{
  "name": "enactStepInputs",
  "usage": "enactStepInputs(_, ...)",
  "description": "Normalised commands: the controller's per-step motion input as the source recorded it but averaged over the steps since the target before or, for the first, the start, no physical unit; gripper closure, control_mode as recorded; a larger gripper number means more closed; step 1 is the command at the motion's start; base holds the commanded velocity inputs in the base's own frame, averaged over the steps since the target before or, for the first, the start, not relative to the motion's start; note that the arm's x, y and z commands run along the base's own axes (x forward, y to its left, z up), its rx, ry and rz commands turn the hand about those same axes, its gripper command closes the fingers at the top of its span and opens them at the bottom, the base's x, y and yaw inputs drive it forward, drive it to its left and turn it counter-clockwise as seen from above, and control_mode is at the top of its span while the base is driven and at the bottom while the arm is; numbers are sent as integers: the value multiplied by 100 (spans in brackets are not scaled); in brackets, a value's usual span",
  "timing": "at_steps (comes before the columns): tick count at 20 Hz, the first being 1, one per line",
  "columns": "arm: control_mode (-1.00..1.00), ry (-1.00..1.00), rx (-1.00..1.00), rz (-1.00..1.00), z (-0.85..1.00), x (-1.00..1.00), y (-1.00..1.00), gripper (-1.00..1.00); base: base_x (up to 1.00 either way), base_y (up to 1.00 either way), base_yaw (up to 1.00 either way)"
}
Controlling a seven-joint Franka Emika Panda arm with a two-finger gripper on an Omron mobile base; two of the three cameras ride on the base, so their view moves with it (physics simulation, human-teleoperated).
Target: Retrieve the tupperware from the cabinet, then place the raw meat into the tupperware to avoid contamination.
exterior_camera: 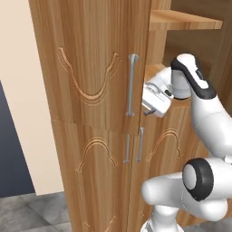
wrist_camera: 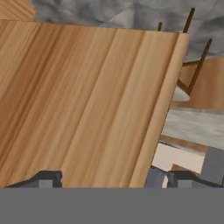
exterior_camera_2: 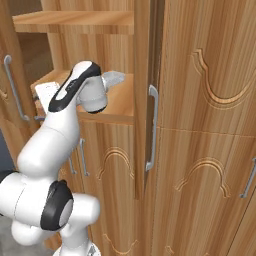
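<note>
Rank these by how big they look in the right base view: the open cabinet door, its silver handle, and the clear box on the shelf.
1. Open cabinet door, seen nearly edge-on yet the tallest.
2. Silver handle.
3. Clear box, the smallest, though it is partly hidden behind the arm and sits farther back, so its look may mislead.

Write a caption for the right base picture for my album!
White robot arm reaches into the open wooden cabinet, beside the clear tupperware on its shelf.

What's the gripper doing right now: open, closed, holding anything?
Gripper: open, fingers spread wide, holding nothing; it faces the inner side of the open cabinet door.
</note>
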Motion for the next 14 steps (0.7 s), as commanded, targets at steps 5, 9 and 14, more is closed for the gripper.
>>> enactStepInputs(5, -100, 4, -10, 27, -3, -42, 84, -100, 0, 0, 0)
enactStepInputs(9, -100, 9, -15, 19, -5, -48, 100, -100, 0, 0, 0)
enactStepInputs(14, -100, 11, -13, -1, -14, -38, 87, -100, 0, 0, 0)
